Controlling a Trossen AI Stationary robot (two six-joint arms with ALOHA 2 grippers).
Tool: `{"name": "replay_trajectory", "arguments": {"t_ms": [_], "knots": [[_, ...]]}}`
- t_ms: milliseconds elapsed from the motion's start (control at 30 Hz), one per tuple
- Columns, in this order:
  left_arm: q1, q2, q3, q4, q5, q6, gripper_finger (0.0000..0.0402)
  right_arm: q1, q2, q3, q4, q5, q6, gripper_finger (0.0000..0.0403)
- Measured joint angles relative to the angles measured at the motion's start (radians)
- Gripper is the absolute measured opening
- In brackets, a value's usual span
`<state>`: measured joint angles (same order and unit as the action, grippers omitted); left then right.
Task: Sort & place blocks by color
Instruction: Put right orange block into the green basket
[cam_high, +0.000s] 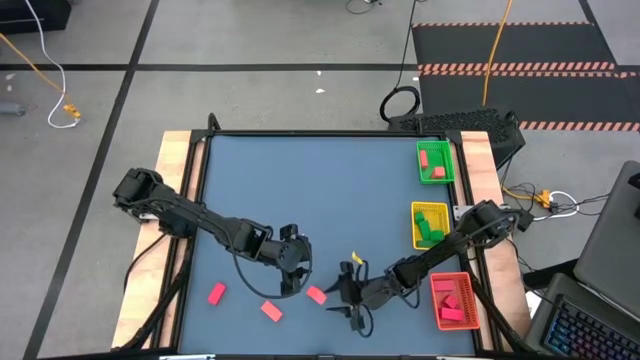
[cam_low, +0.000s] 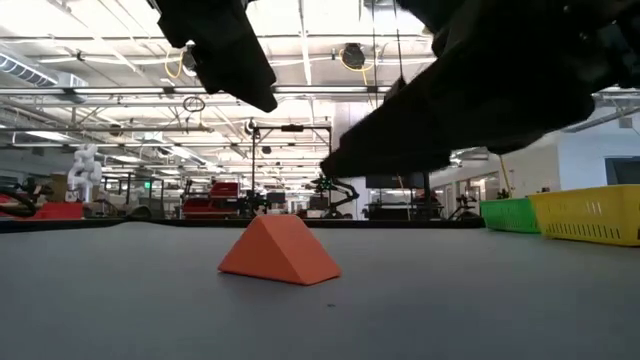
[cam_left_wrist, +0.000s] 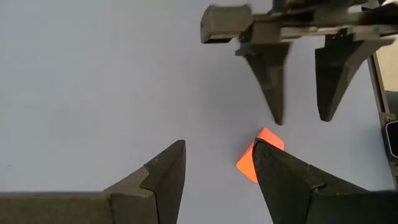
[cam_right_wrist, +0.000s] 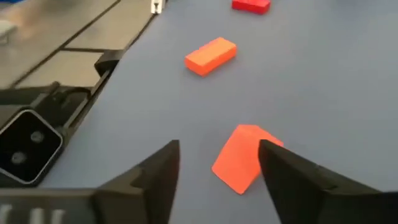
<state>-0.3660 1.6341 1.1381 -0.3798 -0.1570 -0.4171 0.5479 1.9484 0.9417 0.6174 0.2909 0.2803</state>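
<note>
Now both arms' fingers spread, empty; rt gripper (cam_high: 350, 292) beside red triangle (cam_high: 316, 295), lt gripper (cam_high: 291, 268) opposite, near front edge.

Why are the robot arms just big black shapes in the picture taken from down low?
In the low view the bright ceiling lights sit behind the arms, so they show as dark silhouettes above the red triangle block; in the right wrist view that block looks soft and blurry between the fingers; the high view is evenly lit.

Right gripper (cam_right_wrist: 217, 163) open above the blue table (cam_right_wrist: 323, 81). Red triangular block (cam_right_wrist: 241, 158) lies between the fingertips, nearer one finger. An orange-red cuboid (cam_right_wrist: 211, 55) and a red block (cam_right_wrist: 251, 5) lie farther ahead.
</note>
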Motion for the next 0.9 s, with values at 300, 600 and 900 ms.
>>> {"name": "replay_trajectory", "arguments": {"t_ms": [300,600,900], "knots": [[0.0,0.0,0.0,0.007,0.0,0.0,0.0189,-0.003,0.052,0.0,0.073,0.051,0.112,0.0309],[0.0,0.0,0.0,0.008,0.0,0.0,0.0189,-0.007,0.129,0.05,0.126,0.103,0.1,0.0312],[-0.003,0.0,0.0,0.004,0.0,-0.005,0.0189,-0.03,0.211,0.147,0.02,0.132,0.106,0.0311]]}}
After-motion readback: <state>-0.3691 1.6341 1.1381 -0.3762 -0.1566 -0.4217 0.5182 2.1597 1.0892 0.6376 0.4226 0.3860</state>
